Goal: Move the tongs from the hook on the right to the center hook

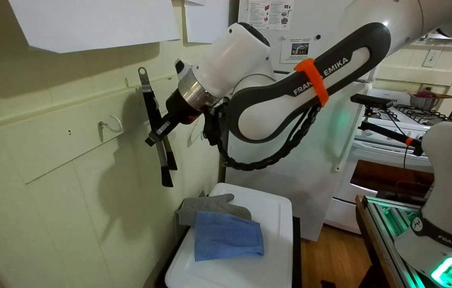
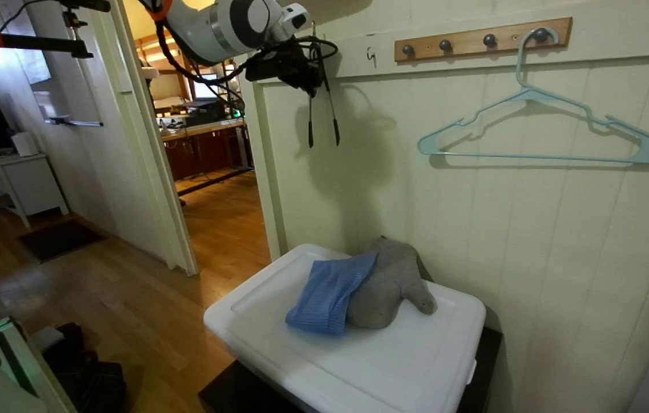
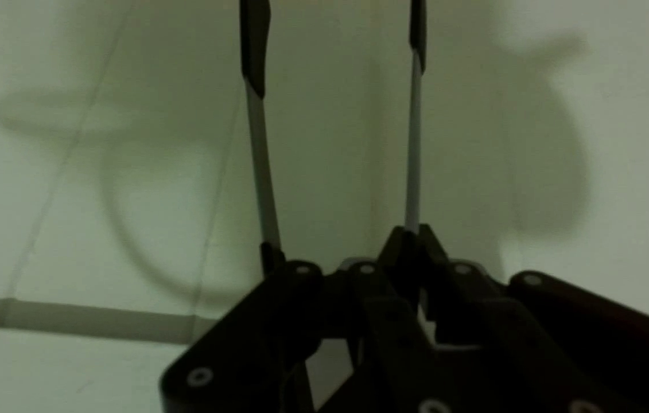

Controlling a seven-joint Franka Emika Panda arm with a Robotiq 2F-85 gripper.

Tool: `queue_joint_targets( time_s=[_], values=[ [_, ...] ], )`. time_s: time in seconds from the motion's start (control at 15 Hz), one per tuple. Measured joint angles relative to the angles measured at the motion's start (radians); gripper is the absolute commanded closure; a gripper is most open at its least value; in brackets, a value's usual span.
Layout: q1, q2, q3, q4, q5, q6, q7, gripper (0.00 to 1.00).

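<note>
The tongs (image 1: pixel 152 106) have black and metal arms with dark tips, and they point tip-down in both exterior views (image 2: pixel 310 133). My gripper (image 1: pixel 152 140) is shut on one arm of the tongs; in an exterior view it also shows high beside the wall (image 2: pixel 311 90). In the wrist view the fingertips (image 3: pixel 411 234) pinch the right arm of the tongs, and the left arm (image 3: pixel 261 166) is free beside them. The tongs' holed top end stands out from the wall, with no hook seen through it. An empty white hook (image 1: pixel 120 125) is on the wall board, also seen here (image 2: pixel 370 55).
A wooden peg rack (image 2: pixel 467 45) with a blue hanger (image 2: pixel 531 94) is on the wall. Below, a white bin lid (image 1: pixel 265 256) holds a grey mitt (image 1: pixel 194 210) and a blue cloth (image 1: pixel 227 236). A white cabinet or sheet (image 1: pixel 98 24) juts out above.
</note>
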State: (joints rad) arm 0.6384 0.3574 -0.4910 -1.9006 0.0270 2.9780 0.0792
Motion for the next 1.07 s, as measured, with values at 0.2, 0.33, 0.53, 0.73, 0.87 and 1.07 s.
queue_joint_targets(
  time_s=[0.2,0.33,0.53,0.73,0.87,1.07],
  values=[
    [0.0,0.013,-0.001,0.009,0.0,-0.002,0.011,0.98],
    [-0.001,0.018,-0.001,0.014,0.002,-0.003,0.017,0.98],
    [-0.002,0.022,0.0,0.018,0.005,-0.011,0.02,0.98],
    [-0.009,0.024,0.013,0.032,0.026,-0.08,0.02,0.98],
    [-0.036,0.024,0.042,0.047,0.016,-0.126,0.036,0.98],
    [-0.155,0.025,0.167,0.068,-0.056,-0.167,0.096,0.6]
  ],
)
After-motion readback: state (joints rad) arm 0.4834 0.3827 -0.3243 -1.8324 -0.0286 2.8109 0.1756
